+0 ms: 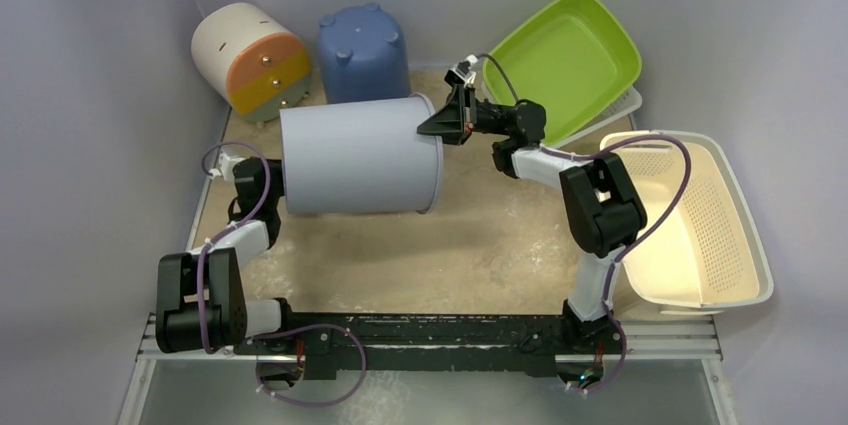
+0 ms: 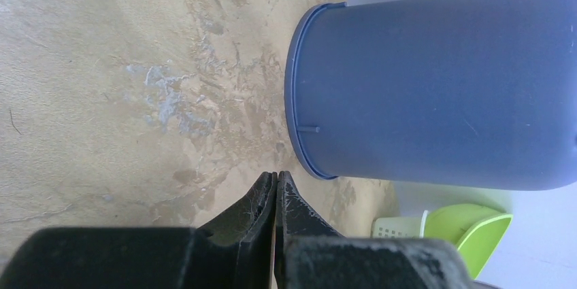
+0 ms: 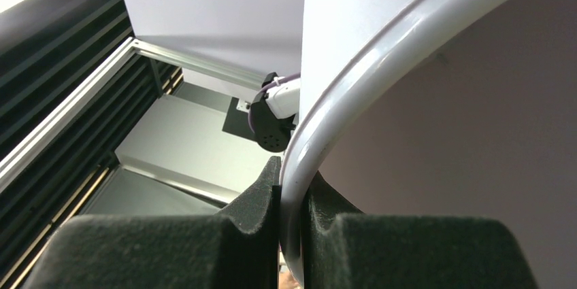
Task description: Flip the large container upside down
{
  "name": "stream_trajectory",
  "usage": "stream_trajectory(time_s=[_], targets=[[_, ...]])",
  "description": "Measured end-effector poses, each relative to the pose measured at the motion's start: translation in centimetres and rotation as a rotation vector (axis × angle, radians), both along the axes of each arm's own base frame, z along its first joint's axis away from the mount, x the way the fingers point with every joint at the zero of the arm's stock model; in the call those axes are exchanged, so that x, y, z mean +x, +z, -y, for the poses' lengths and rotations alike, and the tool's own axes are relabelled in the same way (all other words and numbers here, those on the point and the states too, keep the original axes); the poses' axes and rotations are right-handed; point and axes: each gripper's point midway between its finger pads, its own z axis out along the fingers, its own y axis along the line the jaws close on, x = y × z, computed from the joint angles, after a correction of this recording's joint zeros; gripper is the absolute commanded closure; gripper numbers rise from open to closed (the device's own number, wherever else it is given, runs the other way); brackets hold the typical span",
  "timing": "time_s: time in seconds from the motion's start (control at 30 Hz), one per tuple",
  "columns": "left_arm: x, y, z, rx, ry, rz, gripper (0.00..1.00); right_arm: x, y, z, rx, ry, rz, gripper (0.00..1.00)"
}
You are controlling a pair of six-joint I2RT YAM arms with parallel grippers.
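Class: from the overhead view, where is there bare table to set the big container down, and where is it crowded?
Bare table lies between the big container, the cream basket and the base rail. The back edge is crowded: drum, blue bin, green tray.

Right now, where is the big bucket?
Top view: the big bucket is on its side left of centre, by the blue bucket, right gripper pinching its rim.
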Motion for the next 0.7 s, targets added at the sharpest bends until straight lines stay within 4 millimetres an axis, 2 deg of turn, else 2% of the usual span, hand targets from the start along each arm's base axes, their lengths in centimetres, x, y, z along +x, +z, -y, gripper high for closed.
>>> stream_trajectory(time_s=[0.13, 0.43, 0.53, 0.7], targets=[[0.0, 0.6, 0.1, -0.004, -0.003, 0.002, 1.0, -0.1, -1.2, -0.1, -0.011, 0.003, -0.032, 0.92], [0.1, 3.5, -0.8, 0.004, 0.022, -0.017, 1.0, 1.2, -6.5, 0.5, -0.059, -0.029, -0.152, 0.87], [0.1, 4.0, -1.0, 0.009, 0.032, -0.026, 1.0, 1.5, -8.5, 0.4, -0.079, -0.031, -0.198, 0.81], [0.0, 4.1, -1.0, 0.007, 0.034, -0.041, 1.0, 1.6, -11.3, 0.3, -0.114, -0.021, -0.243, 0.65]])
